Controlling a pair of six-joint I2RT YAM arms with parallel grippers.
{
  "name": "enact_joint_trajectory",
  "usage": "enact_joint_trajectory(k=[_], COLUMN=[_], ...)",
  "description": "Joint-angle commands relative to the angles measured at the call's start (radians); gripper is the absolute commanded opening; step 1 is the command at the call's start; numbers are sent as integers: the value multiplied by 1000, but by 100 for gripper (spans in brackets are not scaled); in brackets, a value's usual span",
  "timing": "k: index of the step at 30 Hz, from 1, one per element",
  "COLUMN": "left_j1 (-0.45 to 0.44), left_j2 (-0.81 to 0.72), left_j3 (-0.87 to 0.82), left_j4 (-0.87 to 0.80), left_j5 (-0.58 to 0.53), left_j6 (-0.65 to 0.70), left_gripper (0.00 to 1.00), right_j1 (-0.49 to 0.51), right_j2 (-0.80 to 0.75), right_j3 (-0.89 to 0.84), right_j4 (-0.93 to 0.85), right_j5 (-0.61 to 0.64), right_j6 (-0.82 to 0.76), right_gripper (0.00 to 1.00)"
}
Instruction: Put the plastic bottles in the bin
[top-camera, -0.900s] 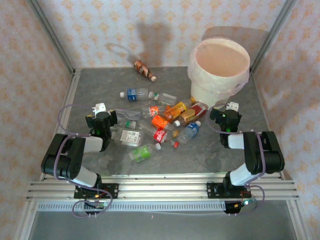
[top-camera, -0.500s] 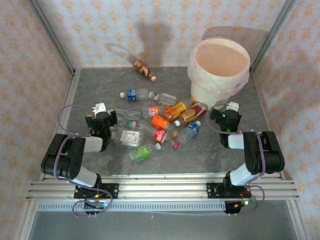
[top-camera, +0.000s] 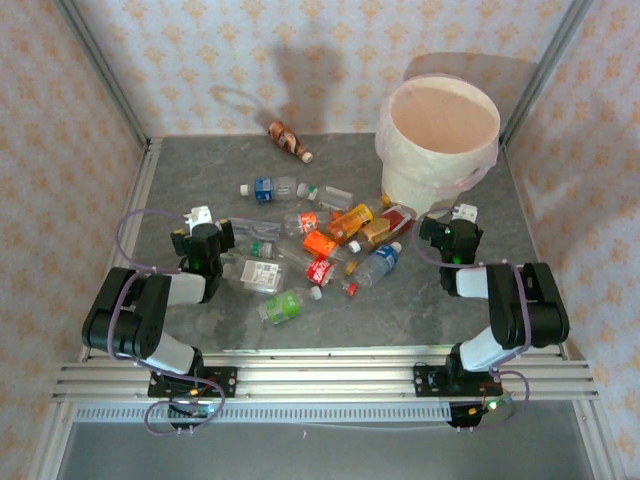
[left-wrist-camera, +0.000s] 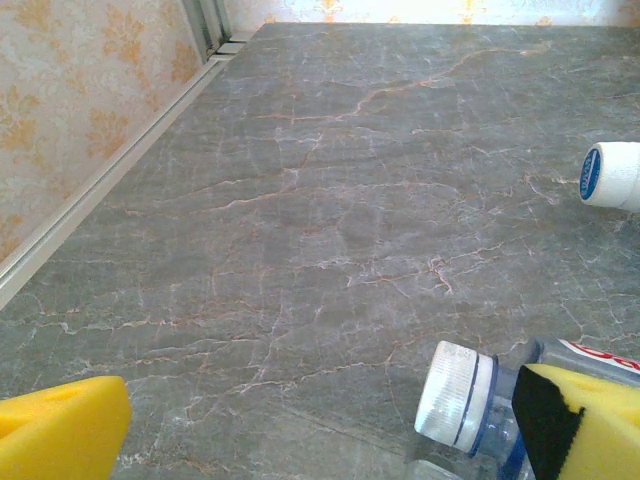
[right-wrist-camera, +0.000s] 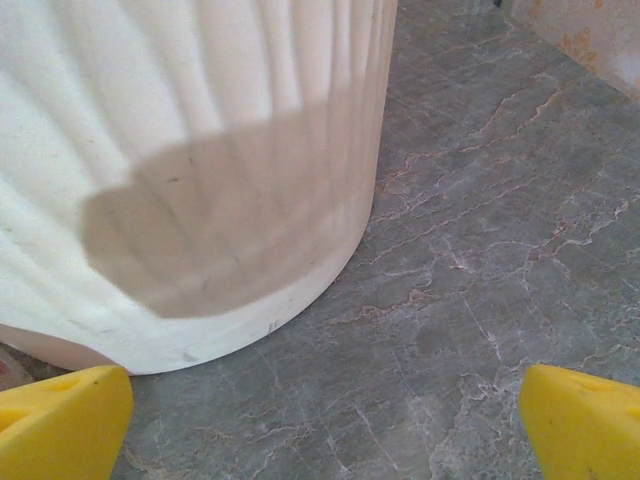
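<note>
Left gripper: fingers spread wide, holding nothing, low over the bench. A clear bottle with a white cap lies just beside its right finger, partly hidden behind it. Right gripper: likewise spread and empty, facing the lower wall of the bin.

The bin stands at the far right of the bench. I see no bottle in the part of its inside that shows. The plastic bottles lie in a loose heap at mid-bench between the arms, several touching or overlapping. One brown bottle lies apart at the far edge.

Risks, in my judgement:
- The bottles are round and lie on their sides, so a finger landing off-centre would likely roll one away.
- Closing on one in the heap may drag a neighbour.
- The right arm sits near the bin, and a careless swing could shove it.
- The thin liner hangs loose below the rim and could snag a finger.
- The rim stands high and obstructs any low carry.
</note>
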Motion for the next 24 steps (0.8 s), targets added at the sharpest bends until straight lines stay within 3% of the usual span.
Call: enact_joint_trajectory(k=[1, 5, 8, 11, 14, 18, 24], left_j1=[9, 4, 4, 4, 3, 2, 2], left_j2=[-26, -54, -164, -276, -369, -490, -581], left_j3=[14, 39, 130, 130, 167, 193, 216], left_j4=[15, -40, -299, -373, -543, -698, -845], left_j5=[-25, 12, -1, 32, -3, 8, 3], left_j6=[3, 32, 15, 2, -104, -242, -423], left_gripper=[100, 100, 100, 100, 100, 100, 100], right_j1=[5, 6, 9, 9, 10, 25, 197], right_j2=[-65, -181, -252, -291, -307, -332, -374], right_j3=[32, 64, 106, 161, 238, 241, 215], right_j4=[-74, -226, -357, -479, -629, -705, -844], right_j5=[-29, -4, 12, 22, 25, -84, -66], right_j6=[-22, 0, 61, 158, 295, 508, 719], right_gripper=[99, 99, 99, 99, 99, 99, 99])
